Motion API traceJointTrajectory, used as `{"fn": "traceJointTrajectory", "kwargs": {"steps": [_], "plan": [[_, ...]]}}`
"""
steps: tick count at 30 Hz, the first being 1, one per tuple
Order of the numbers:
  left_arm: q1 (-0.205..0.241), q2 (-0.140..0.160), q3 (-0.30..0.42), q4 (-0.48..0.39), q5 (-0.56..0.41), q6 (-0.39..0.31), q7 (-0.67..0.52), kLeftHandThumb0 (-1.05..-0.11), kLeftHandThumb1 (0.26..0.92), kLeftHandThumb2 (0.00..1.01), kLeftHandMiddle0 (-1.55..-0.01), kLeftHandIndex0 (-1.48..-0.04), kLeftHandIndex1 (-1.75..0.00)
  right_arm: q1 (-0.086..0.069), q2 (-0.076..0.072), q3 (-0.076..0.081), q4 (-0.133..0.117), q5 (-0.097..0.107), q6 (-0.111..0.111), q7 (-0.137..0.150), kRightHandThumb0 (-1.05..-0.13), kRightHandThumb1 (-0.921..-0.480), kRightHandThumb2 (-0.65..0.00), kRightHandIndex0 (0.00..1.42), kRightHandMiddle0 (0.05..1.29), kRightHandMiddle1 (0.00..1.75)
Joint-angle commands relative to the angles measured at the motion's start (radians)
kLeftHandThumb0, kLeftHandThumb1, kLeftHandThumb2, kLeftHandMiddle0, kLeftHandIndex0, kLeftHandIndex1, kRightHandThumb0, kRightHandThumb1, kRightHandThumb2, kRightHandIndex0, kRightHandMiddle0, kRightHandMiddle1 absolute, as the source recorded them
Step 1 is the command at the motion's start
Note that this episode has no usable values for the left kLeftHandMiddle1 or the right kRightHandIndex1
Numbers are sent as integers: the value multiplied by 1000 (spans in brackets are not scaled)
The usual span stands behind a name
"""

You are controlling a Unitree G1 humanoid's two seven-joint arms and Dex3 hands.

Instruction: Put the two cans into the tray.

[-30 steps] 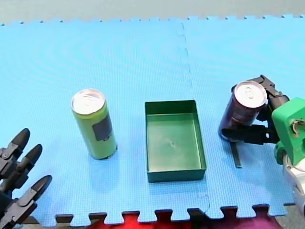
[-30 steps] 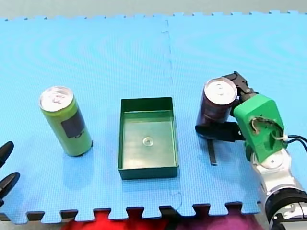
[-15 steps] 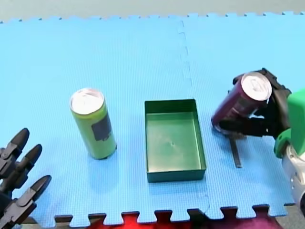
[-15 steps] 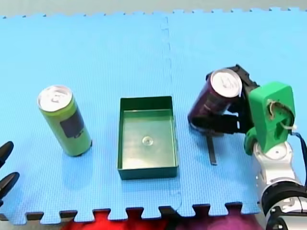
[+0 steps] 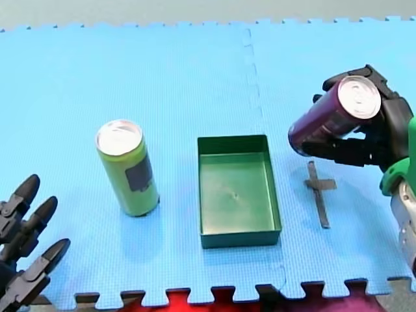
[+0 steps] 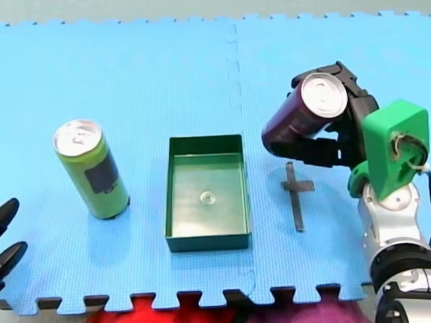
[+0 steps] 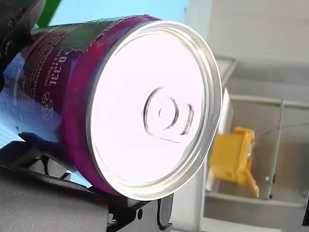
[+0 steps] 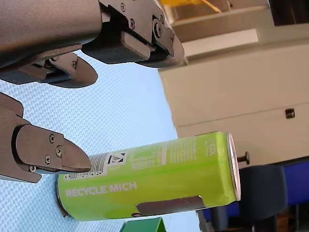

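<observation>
Right of the tray [image 5: 233, 142], the purple can [image 5: 328, 120] is clamped in my right robot hand [image 5: 367, 144], tilted and lifted clear of the blue mat [image 5: 162, 78], its silver top leaning away from the tray. Under it, a black tape cross [image 5: 320, 195] lies on the mat. Left of the tray, apart from it, the green can [image 5: 129, 170] stands upright. At the mat's near left corner is my left robot hand [image 5: 26, 250], holding nothing.
</observation>
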Motion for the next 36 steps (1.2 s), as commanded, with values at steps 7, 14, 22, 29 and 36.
{"fn": "traceJointTrajectory", "kwargs": {"steps": [7,14,22,29,36], "plan": [[4,-2,-3,-9,4,8,6,-1048,921,146,-451,-404,-4,-21,-6,-3,-16,15,-29,2,-254,-831,0,938,566,1746],[5,2,-5,-9,3,11,4,-1048,921,140,-451,-410,-5,-28,1,-5,-42,31,-28,16,-248,-828,0,939,566,1746],[-1,0,-5,0,3,12,4,-1048,921,130,-453,-423,-9,-25,-1,25,-83,9,-35,9,-249,-827,0,941,563,1746],[-5,0,-6,7,5,9,4,-1048,921,122,-456,-433,-11,-26,11,34,-101,29,-18,56,-254,-828,-3,939,556,1746],[-5,-5,-10,2,12,6,12,-1048,921,118,-460,-442,-12,-28,27,47,-119,28,16,64,-250,-827,-3,942,555,1746]]}}
